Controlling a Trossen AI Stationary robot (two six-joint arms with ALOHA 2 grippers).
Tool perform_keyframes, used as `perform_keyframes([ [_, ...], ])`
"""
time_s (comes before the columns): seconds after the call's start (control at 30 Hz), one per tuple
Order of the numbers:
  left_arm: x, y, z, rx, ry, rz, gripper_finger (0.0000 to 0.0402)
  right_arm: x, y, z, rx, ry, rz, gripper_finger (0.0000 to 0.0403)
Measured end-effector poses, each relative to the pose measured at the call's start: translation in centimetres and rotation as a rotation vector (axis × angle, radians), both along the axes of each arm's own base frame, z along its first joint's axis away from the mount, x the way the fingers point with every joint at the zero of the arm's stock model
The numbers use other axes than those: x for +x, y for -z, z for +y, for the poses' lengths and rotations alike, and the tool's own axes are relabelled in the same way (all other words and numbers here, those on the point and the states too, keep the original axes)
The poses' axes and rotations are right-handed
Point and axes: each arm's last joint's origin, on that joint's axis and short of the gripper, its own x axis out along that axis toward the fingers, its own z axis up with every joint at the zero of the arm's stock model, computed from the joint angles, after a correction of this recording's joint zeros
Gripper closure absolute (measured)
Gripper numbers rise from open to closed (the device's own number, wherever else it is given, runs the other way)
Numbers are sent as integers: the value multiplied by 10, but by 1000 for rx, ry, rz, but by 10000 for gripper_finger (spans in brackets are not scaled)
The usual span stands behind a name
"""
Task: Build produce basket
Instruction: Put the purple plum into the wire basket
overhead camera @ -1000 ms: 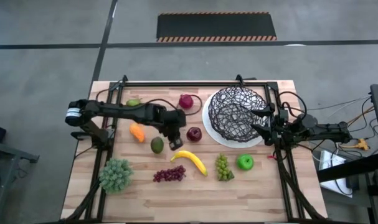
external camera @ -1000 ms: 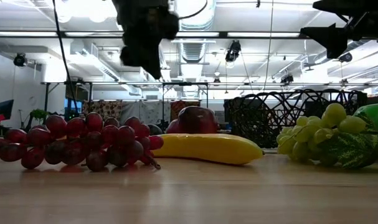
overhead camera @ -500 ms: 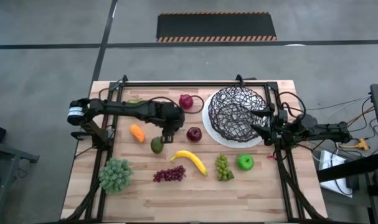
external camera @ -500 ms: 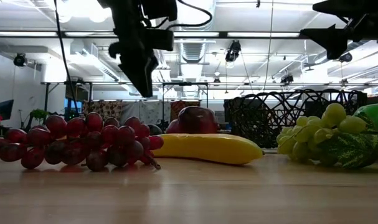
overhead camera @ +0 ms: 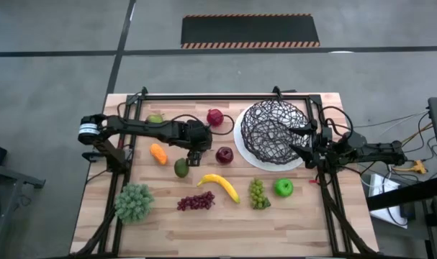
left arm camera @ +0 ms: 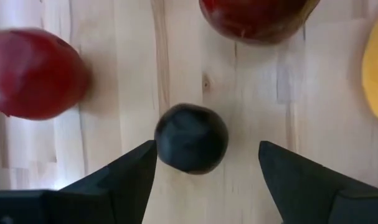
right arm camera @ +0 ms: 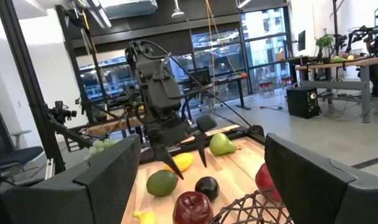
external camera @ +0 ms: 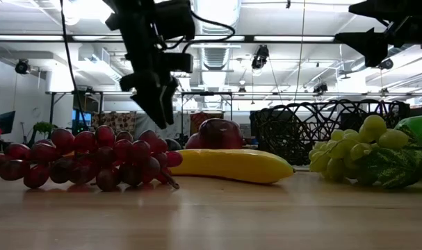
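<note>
In the high view the plum [overhead camera: 194, 156] lies under the left tool [overhead camera: 194, 157] and barely shows. The left wrist view cuts the dark red apple [left arm camera: 254, 17] and the banana [left arm camera: 377, 68] at its edges. In the low view the green apple [external camera: 418, 129] is cropped, and the basket [external camera: 322, 125] stands partly behind the green grapes [external camera: 367, 156]

- Frilly green leafy bunch [overhead camera: 134, 202] lies on the wooden table [overhead camera: 304, 223], well apart from the left jaws, farther from the right.
</note>
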Motion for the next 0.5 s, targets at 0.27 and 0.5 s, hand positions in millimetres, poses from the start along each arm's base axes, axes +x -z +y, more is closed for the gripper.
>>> perform_keyframes([
  [0.27,1,19,3,4,-8,-30,137,0,0,0,0,0,0,78],
  [0.5,4,30,5,5,-15,4,137,0,0,0,-5,1,0,78],
])
